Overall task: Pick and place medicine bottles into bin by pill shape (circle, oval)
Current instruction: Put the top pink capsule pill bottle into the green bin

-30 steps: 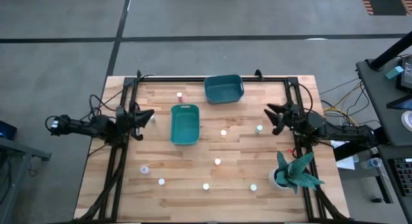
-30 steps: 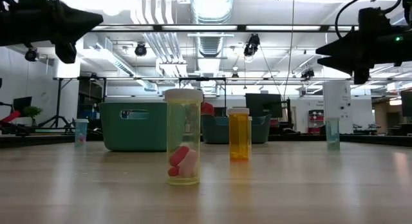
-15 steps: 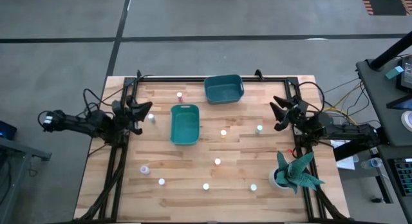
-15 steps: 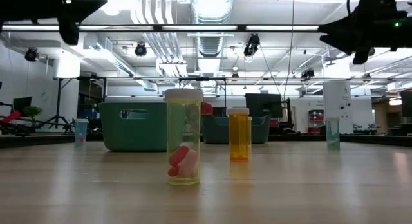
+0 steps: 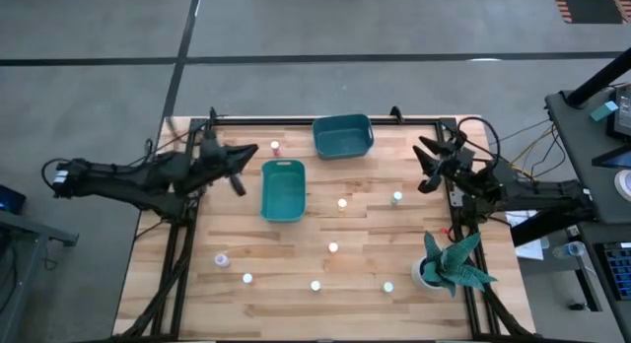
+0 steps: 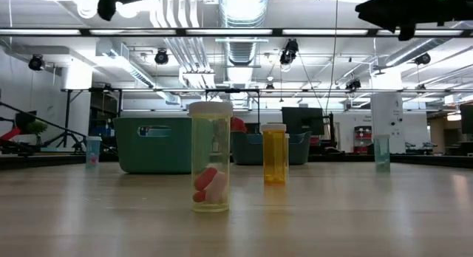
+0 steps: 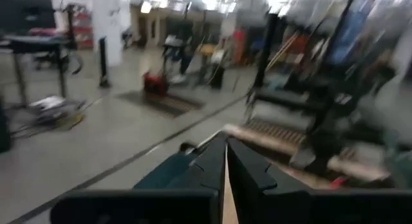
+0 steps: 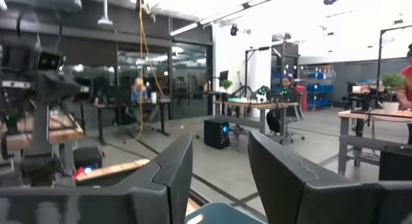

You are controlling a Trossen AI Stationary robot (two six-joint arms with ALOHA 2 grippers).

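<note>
Left arm is stretching in from the table's left edge, its left gripper [image 5: 240,164] pinched tight, fingers pressing together. Right arm is sitting raised at the right edge, right gripper [image 5: 425,164] showing parted fingers [image 8: 172,166], holding nothing.

My high camera looks straight down on the whole wooden table [image 5: 296,254] from far above. My low camera sits at tabletop height, very near a clear pill bottle [image 6: 211,157], facing the room. Both wrist cameras look forward, level, into the room.
</note>
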